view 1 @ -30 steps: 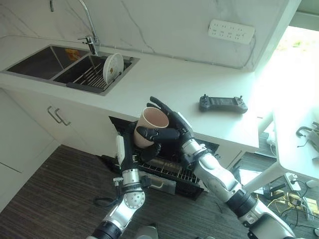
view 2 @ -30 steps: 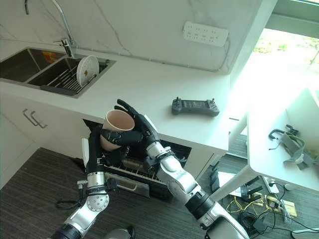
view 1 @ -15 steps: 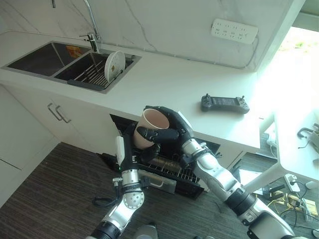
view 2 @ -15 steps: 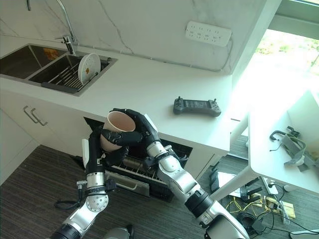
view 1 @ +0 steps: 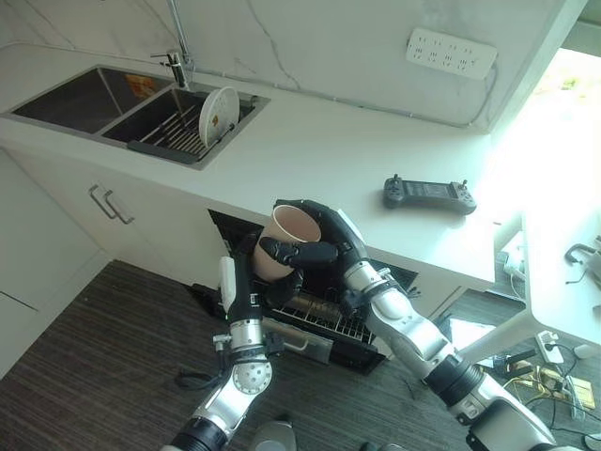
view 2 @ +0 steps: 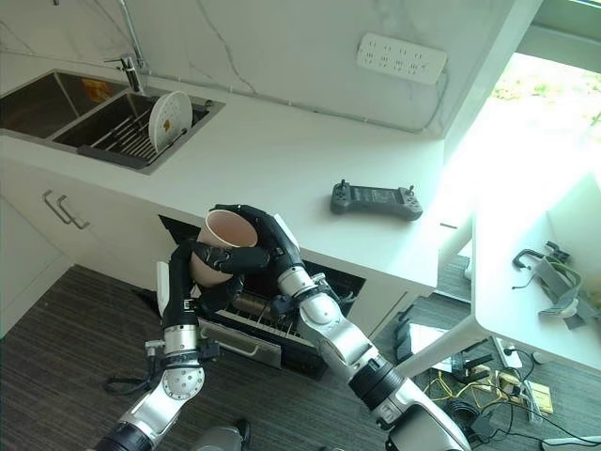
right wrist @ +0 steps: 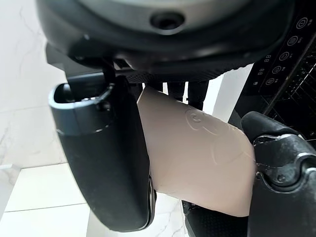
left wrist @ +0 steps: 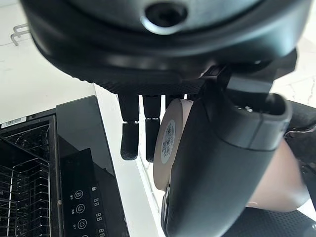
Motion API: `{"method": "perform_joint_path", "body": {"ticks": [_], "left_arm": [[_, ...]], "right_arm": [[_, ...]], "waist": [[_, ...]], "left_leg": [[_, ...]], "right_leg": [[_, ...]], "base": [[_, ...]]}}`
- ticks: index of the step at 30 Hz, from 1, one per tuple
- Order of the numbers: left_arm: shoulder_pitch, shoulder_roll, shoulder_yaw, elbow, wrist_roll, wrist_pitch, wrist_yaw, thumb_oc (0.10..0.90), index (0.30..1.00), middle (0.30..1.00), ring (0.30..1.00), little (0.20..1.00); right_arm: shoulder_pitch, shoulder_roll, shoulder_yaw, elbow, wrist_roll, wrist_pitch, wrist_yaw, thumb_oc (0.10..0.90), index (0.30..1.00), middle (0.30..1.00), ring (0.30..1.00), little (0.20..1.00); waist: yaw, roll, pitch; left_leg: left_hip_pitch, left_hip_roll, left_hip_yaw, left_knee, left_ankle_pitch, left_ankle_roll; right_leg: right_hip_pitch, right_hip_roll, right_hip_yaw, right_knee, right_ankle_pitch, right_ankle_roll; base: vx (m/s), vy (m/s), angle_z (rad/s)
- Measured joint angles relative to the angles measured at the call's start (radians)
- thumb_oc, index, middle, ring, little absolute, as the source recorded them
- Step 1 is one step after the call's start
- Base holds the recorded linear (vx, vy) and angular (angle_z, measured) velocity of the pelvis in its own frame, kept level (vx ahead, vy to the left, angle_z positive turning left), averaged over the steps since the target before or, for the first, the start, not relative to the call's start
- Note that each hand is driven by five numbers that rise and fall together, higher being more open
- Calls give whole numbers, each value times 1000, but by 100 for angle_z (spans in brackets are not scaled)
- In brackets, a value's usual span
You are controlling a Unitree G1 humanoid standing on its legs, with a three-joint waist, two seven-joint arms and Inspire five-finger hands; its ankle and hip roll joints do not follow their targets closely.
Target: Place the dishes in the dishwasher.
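Observation:
A beige cup [view 1: 289,233] is held upright above the open dishwasher's wire rack [view 1: 324,318], just in front of the counter edge. My left hand [view 1: 266,274] grips it from below. My right hand [view 1: 336,237] wraps it from behind, fingers curled over the far rim. The left wrist view has the cup's labelled base [left wrist: 166,143] between my fingers [left wrist: 129,136] and thumb [left wrist: 222,163]. The right wrist view has the cup wall [right wrist: 197,158] beside my thumb [right wrist: 103,158]. A white plate [view 1: 218,115] stands on edge in the sink rack.
The double sink [view 1: 89,101] with its tap is at the far left of the white counter [view 1: 329,150]. A dark handheld controller [view 1: 429,194] lies on the counter at the right. The dishwasher's black control panel [left wrist: 81,197] faces forward. A white side table [view 1: 563,282] stands at the right.
My right hand's fingers, spread open behind the cup a second ago, have curled round its rim. The cup and left hand have stayed put; the camera has shifted a little.

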State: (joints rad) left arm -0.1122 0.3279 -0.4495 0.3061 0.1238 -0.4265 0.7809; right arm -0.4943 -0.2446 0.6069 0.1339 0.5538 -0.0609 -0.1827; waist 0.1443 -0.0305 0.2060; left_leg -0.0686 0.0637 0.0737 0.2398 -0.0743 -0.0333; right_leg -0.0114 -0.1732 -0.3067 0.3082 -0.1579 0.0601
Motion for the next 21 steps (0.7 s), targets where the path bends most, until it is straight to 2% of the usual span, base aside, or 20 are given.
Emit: {"method": "perform_joint_path", "body": {"ticks": [5, 8, 12, 13, 18, 21], "left_arm": [[-24, 5, -2, -19, -18, 1, -65, 800, 900, 900, 900, 900], [-27, -5, -40, -95, -39, 1, -79, 800, 900, 900, 900, 900], [-26, -7, -56, -111, -39, 3, -73, 800, 900, 900, 900, 900], [-26, -6, -55, -111, -39, 6, -65, 800, 900, 900, 900, 900], [-20, -7, -37, -113, -40, 43, -43, 800, 900, 900, 900, 900], [-2, -9, -14, -113, -41, 69, -53, 800, 900, 900, 900, 900]], "right_arm": [[24, -39, -30, -25, 48, -27, -43, 400, 300, 300, 300, 300], [71, -38, -162, -103, 120, -93, -95, 400, 300, 300, 300, 300], [103, -62, -262, -180, 126, -188, -130, 400, 300, 300, 300, 300], [103, -67, -280, -185, 127, -219, -132, 400, 300, 300, 300, 300], [192, -92, -321, -260, 153, -307, -120, 400, 300, 300, 300, 300], [231, -105, -326, -260, 186, -308, -100, 400, 300, 300, 300, 300]], "waist": [[-4, 8, 15], [-17, 23, 37], [-42, 32, 42], [-58, 35, 43], [-95, 48, 44], [-107, 51, 44]], "left_leg": [[0, 0, 0, 0, 0, 0], [0, -2, 4, 0, -1, 2], [1, -3, 7, 0, -2, 4], [3, -3, 8, 0, -3, 4], [23, 5, 31, -6, -4, 6], [24, 7, 36, -15, -1, 3]], "right_leg": [[1, -1, -1, -4, 0, 0], [1, -1, 3, -3, 2, 1], [0, -1, 6, -3, 2, 1], [0, -1, 10, -3, 2, 1], [1, 5, 31, -1, 1, 1], [1, 9, 32, 0, 1, 0]], "base": [[1, 7, 0], [-7, 20, -2], [-4, 5, -3], [-8, 12, -8], [-10, -27, -15], [15, -49, 2]]}}
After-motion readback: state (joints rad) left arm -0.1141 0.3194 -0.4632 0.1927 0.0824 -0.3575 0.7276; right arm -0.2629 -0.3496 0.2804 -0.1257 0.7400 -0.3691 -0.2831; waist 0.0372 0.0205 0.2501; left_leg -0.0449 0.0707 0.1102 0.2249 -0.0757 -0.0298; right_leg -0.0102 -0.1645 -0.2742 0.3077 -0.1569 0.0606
